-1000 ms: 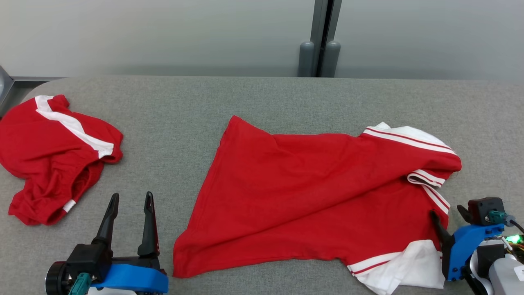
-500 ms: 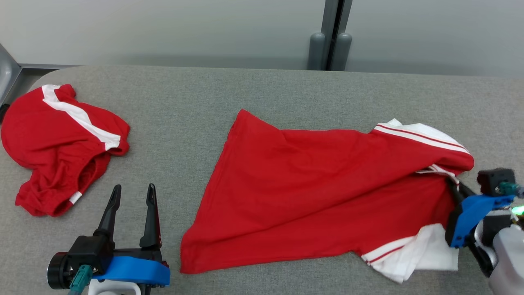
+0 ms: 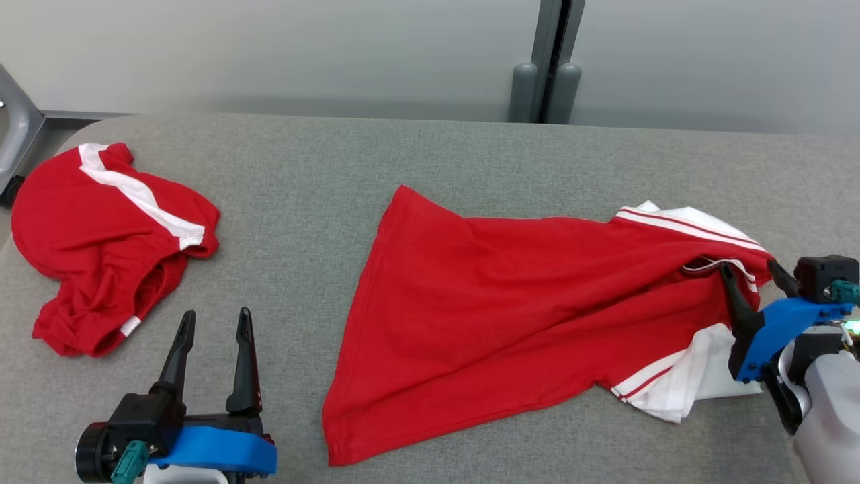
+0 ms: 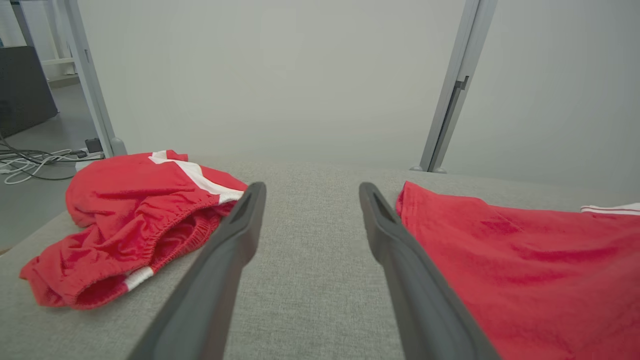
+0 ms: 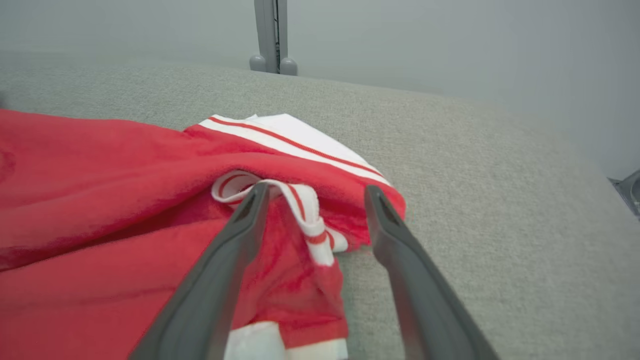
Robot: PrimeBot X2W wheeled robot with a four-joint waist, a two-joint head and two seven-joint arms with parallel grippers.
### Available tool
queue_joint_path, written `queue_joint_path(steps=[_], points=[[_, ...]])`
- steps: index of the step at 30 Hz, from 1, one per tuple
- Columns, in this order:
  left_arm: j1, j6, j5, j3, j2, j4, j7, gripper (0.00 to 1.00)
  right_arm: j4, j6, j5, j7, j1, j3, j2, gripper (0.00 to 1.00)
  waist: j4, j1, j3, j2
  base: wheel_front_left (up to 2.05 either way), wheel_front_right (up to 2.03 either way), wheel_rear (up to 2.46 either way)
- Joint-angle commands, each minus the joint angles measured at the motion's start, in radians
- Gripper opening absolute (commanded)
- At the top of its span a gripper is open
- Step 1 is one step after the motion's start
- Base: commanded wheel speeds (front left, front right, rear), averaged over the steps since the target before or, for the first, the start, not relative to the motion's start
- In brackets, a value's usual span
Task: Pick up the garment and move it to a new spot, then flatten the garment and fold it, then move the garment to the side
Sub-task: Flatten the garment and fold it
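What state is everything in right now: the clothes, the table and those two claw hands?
Red polo shirt with white striped trim: spread on the table, wrinkled, not folded.
Red shorts with a white side stripe: crumpled in a heap at the table's left end.
Left gripper: open, holding nothing.
Right gripper: open, fingers either side of the shirt's collar.
Grey fabric-covered table: bearing both garments.
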Motion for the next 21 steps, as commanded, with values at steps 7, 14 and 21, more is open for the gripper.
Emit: queue_joint_path(steps=[7, 14, 21], points=[[0.031, 0.007, -0.004, 0.010, -0.001, -0.005, -0.003, 1.00, -0.087, 0.000, 0.044, -0.066, 0.144, -0.016, 0.019, 1.00, -0.051, -0.0001, -0.048, -0.0001, 0.00, 0.00, 0.00], [0.047, 0.008, -0.003, 0.004, -0.001, -0.009, -0.003, 1.00, -0.268, 0.000, 0.053, -0.071, 0.294, -0.030, 0.063, 1.00, -0.080, -0.0001, -0.066, -0.0001, 0.00, 0.00, 0.00], [0.049, 0.008, 0.003, -0.001, -0.001, -0.006, -0.003, 1.00, -0.394, 0.000, 0.031, -0.039, 0.382, -0.021, 0.132, 1.00, -0.091, -0.0001, -0.067, -0.0001, 0.00, 0.00, 0.00]])
